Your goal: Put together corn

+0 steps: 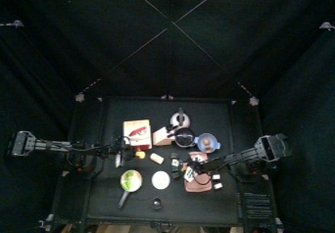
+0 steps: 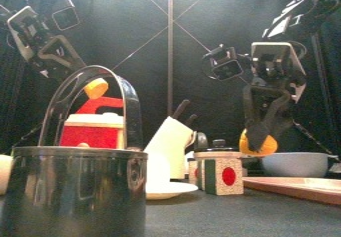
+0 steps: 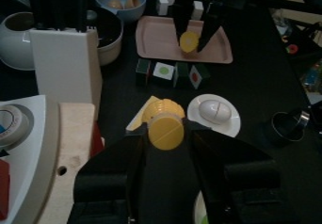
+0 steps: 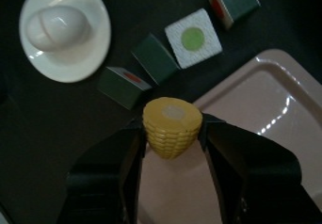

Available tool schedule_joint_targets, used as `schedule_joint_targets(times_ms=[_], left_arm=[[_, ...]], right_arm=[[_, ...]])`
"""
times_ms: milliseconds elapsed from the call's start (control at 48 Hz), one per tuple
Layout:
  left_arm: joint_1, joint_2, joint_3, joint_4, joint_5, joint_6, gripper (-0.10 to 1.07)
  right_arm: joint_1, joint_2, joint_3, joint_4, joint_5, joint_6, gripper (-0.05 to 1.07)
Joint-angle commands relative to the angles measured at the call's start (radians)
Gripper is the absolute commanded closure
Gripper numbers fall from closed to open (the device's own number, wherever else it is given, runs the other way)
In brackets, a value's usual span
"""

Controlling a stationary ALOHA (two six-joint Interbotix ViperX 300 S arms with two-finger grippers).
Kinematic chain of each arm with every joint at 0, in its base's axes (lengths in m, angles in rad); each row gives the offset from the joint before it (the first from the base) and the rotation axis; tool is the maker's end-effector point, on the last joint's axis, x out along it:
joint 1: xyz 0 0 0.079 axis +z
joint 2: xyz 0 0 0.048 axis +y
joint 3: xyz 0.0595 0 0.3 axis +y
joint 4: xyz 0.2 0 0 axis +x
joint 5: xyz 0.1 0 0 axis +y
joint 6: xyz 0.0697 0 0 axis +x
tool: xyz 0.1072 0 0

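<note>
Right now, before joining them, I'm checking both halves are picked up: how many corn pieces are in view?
2. One corn piece sits in the left gripper, above the table. The other corn piece is in the right gripper, over the pink tray. More may be hidden.

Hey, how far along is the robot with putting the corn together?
Done: each end effector has picked up a corn piece. The left end effector is shut on one corn half; the right end effector is shut on the other half, above the pink tray. Left: bringing the two halves together; they are apart.
</note>
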Motion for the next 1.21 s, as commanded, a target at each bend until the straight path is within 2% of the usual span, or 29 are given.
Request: schedule_joint_targets(times_ms=[0, 167, 292, 458, 708, 958, 1188], left_arm=[[-0.002, 0.000, -0.032, -0.003, -0.028, -0.002, 0.29], [-0.003, 0.000, -0.057, -0.057, -0.147, 0.002, 0.29], [-0.003, 0.000, -0.057, -0.091, -0.216, 0.005, 0.29], [-0.003, 0.002, -0.057, -0.121, -0.242, 0.005, 0.29], [-0.003, 0.012, -0.046, -0.198, -0.267, 0.009, 0.29], [-0.003, 0.041, -0.048, -0.204, -0.267, 0.011, 0.29], [-0.003, 0.107, -0.080, -0.202, -0.268, 0.011, 0.29]], right_arm=[[-0.012, -0.028, -0.044, -0.048, -0.066, -0.002, 0.37], [-0.048, -0.015, -0.087, -0.153, -0.206, 0.002, 0.37], [-0.080, 0.011, -0.106, -0.187, -0.304, 0.002, 0.37], [-0.091, 0.051, -0.140, -0.216, -0.370, 0.000, 0.37], [-0.089, 0.107, -0.215, -0.307, -0.399, 0.003, 0.37], [-0.091, 0.147, -0.285, -0.331, -0.400, 0.002, 0.37], [-0.092, 0.163, -0.302, -0.331, -0.400, 0.003, 0.37]])
